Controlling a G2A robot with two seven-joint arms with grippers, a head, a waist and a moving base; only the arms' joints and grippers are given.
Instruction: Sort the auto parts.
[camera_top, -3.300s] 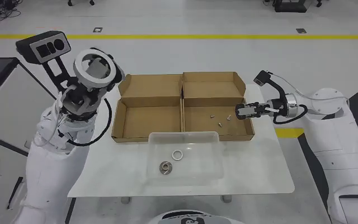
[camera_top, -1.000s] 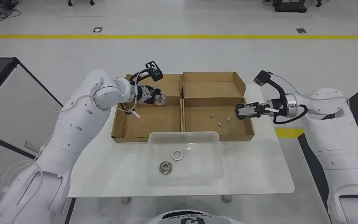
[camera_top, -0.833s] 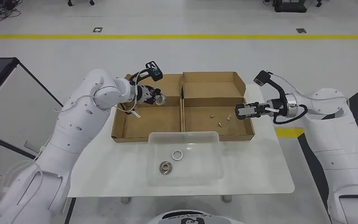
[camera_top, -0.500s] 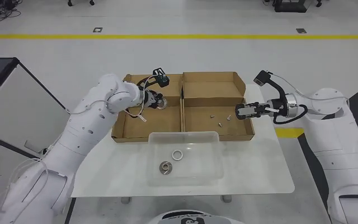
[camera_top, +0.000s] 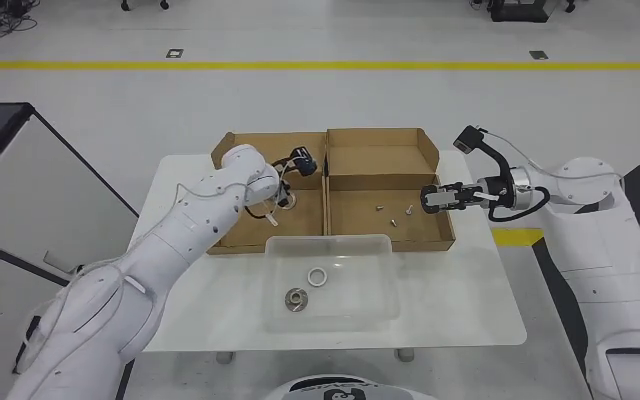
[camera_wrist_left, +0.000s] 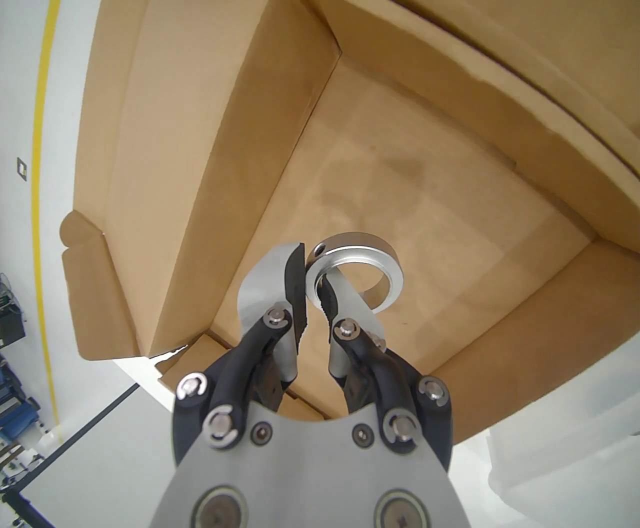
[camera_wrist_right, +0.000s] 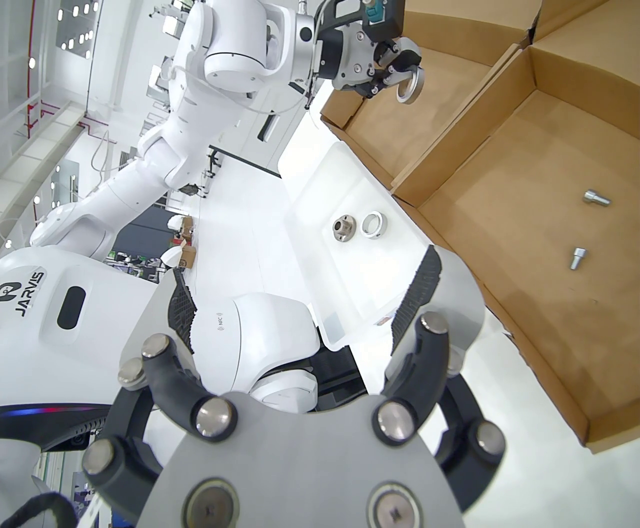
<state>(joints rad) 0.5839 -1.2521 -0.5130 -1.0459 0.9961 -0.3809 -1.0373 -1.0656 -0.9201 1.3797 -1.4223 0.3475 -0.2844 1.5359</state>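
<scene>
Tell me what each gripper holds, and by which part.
The left gripper holds a metal ring by its rim, one finger inside the hole and one outside. The right gripper is open and holds nothing.

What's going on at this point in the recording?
The left gripper pinches the rim of a metal ring, holding it above the floor of the left cardboard box. The right gripper is open over the right cardboard box, which holds small bolts. A white ring and a flanged part lie in the clear tray.
</scene>
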